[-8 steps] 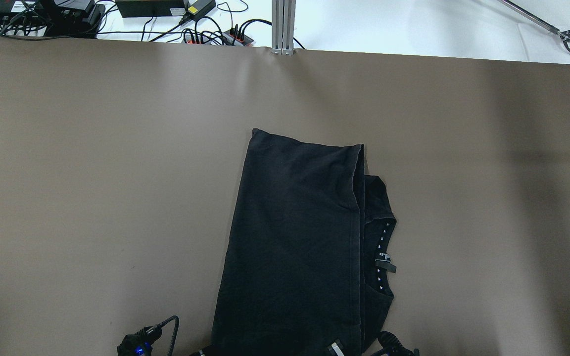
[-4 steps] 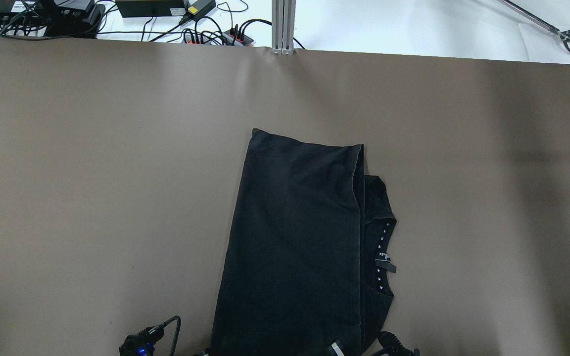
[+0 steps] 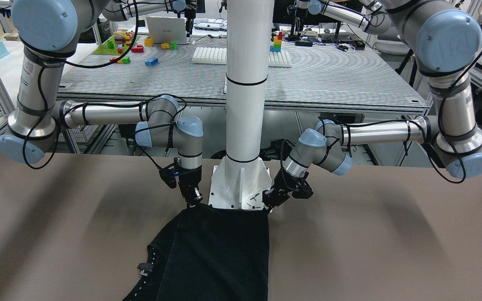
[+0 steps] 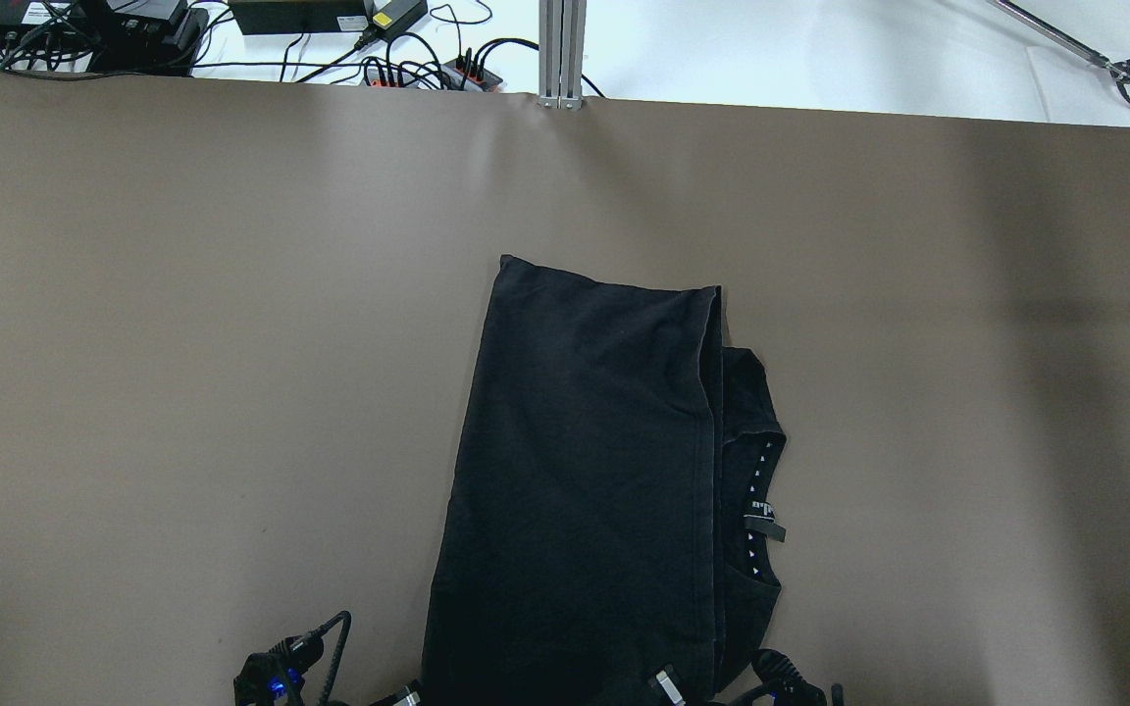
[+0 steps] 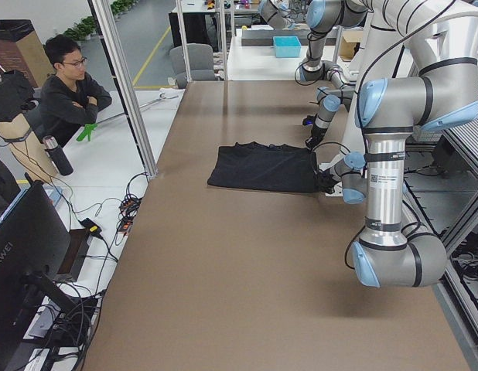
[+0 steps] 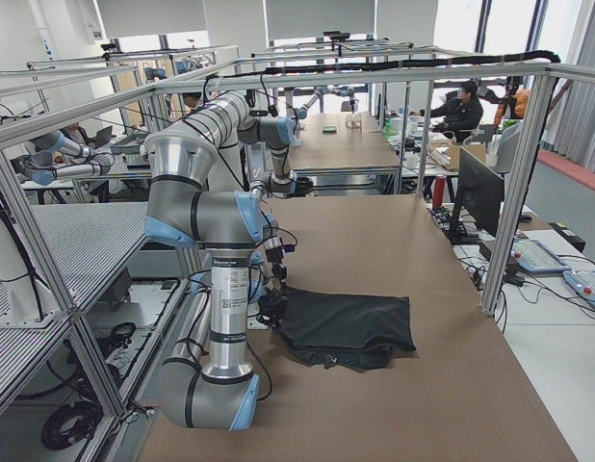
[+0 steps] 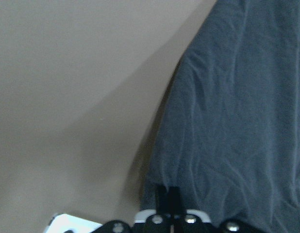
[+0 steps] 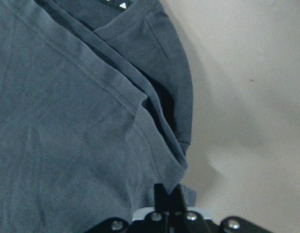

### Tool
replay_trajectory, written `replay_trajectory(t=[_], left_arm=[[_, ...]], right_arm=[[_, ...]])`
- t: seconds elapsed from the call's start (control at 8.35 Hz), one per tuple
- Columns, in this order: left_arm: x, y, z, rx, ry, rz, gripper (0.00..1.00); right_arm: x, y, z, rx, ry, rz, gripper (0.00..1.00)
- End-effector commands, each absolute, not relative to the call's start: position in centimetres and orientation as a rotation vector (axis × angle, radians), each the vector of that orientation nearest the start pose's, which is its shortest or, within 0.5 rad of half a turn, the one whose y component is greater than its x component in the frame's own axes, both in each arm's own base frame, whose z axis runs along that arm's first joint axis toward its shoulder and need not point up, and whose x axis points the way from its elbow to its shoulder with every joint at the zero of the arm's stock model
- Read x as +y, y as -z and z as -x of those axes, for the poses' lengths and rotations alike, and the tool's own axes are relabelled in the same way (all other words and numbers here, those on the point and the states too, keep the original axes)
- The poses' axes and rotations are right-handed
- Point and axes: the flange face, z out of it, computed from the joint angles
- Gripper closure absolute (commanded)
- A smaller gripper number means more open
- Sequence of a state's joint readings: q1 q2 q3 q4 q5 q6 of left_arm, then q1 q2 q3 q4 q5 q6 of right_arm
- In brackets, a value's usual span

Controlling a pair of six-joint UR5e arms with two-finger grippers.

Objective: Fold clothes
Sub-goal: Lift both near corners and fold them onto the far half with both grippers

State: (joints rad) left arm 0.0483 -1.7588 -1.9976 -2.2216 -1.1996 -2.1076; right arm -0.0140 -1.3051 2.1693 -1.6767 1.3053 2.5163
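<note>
One black garment (image 4: 585,471), folded into a long panel, flat on the brown table (image 4: 182,343) and reaching straight out from the foot of the white pillar (image 3: 245,104). Neckband with small white marks and a tag showing past the folded edge, on the pillar's right-arm side. Near hem just beside the pillar's foot.

Two hands there, one at each near corner. Left hand (image 3: 271,204) clenched on the hem corner at one side of the foot. Right hand (image 3: 193,200) pinched tight on the layered corner at the other side. Fabric caught between the fingers in both wrist views.

Plain matte brown all over the table. Behind the pillar, a second table (image 3: 329,79) with coloured blocks (image 3: 124,42). Past the table edge farthest from the pillar, cables (image 4: 408,59), one metal post (image 4: 561,49) and one seated person (image 5: 69,93), arms folded.
</note>
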Motion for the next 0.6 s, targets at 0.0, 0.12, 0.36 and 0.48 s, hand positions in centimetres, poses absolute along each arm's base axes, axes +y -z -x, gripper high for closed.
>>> replay_trajectory(t=[0.0, 0.12, 0.36, 0.48], left_arm=[[-18.0, -25.1, -49.1, 1.357, 0.693, 0.05, 1.0], [-21.1, -24.1, -48.2, 1.368, 0.717, 0.052, 1.0], [-29.9, -20.5, -46.0, 1.355, 0.785, 0.038, 1.0], [-34.0, -17.6, -45.7, 1.321, 0.829, 0.021, 1.0]], right_arm=[[-17.4, -25.0, 46.6, -0.891, -1.003, 0.146, 1.0], [-19.4, -23.5, 45.1, -0.93, -0.998, 0.124, 1.0], [-25.0, -22.3, 42.4, -0.953, -0.987, 0.073, 1.0], [-27.8, -21.8, 40.8, -0.952, -0.974, 0.087, 1.0]])
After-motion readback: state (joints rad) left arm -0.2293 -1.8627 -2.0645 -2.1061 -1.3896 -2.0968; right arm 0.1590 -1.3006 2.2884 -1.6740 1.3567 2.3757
